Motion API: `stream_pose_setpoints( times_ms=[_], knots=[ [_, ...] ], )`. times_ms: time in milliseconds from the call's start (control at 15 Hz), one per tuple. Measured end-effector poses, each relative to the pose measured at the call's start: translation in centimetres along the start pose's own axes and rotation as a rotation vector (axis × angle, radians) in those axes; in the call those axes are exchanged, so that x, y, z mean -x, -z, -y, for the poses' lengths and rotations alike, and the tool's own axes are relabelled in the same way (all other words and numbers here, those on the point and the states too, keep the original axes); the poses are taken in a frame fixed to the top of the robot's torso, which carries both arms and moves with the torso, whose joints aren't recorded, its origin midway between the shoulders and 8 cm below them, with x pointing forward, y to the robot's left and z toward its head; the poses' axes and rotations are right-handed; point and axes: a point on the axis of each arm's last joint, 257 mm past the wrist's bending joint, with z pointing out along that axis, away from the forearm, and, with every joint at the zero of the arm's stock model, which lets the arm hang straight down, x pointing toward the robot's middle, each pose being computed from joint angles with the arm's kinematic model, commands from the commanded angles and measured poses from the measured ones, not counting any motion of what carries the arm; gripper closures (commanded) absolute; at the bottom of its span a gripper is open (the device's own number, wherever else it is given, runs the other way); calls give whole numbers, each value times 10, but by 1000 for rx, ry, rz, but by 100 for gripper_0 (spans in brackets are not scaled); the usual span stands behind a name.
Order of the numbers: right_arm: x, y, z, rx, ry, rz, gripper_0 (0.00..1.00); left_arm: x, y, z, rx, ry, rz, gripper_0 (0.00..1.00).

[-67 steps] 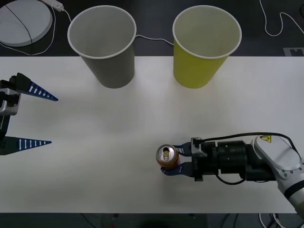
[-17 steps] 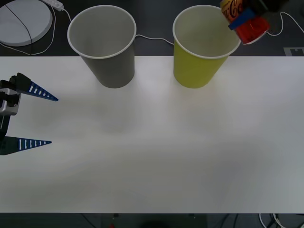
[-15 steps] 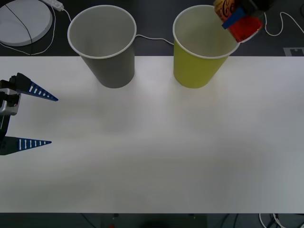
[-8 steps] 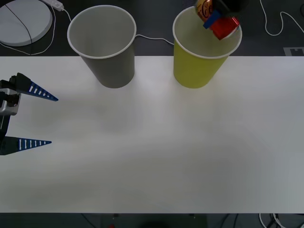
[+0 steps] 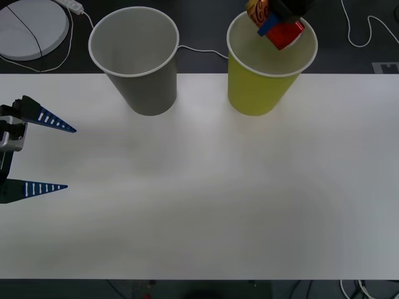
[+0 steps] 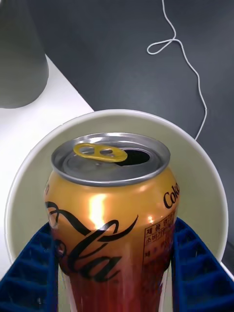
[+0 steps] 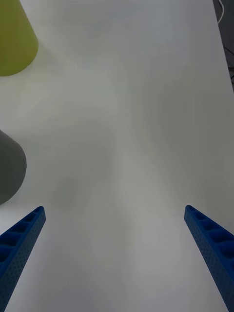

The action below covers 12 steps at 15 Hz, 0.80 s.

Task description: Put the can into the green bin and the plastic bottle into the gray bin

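My right gripper [image 5: 272, 23] is opening on the can [image 5: 282, 32], a red and orange can with a metal top and yellow pull tab. It hangs tilted over the mouth of the green bin [image 5: 252, 87], a yellow-green cup at the back right. In the right wrist view the can [image 6: 111, 214] sits between the blue fingers [image 6: 195, 273], with the green bin's white rim [image 6: 214, 195] ringing it below. The gray bin [image 5: 140, 81] stands at the back left. My left gripper [image 5: 43, 152] waits open at the table's left edge. The plastic bottle is out of view.
A white round disc [image 5: 31, 28] and white cables [image 5: 368, 31] lie on the dark surface behind the table. The white table [image 5: 199, 199] stretches wide in front of both cups. In the left wrist view the green bin [image 7: 14, 44] and gray bin [image 7: 9, 165] show at the edge.
My right gripper lifted the can off the table's front and carried it up, then leftward over the green bin's mouth. The left arm has not moved.
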Motion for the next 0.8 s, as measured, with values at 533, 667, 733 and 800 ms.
stream_pose_setpoints(
  times_ms=[533,667,733,800],
  knots=[
    [-15,48,5,31,29,5,0,0,0,0,0,0,0,0],
    [-22,76,6,55,30,48,0,0,0,0,0,0,0,0],
    [-24,90,10,60,25,88,0,0,0,0,0,0,0,0],
    [-27,102,13,63,23,126,0,0,0,0,0,0,0,0]
  ],
)
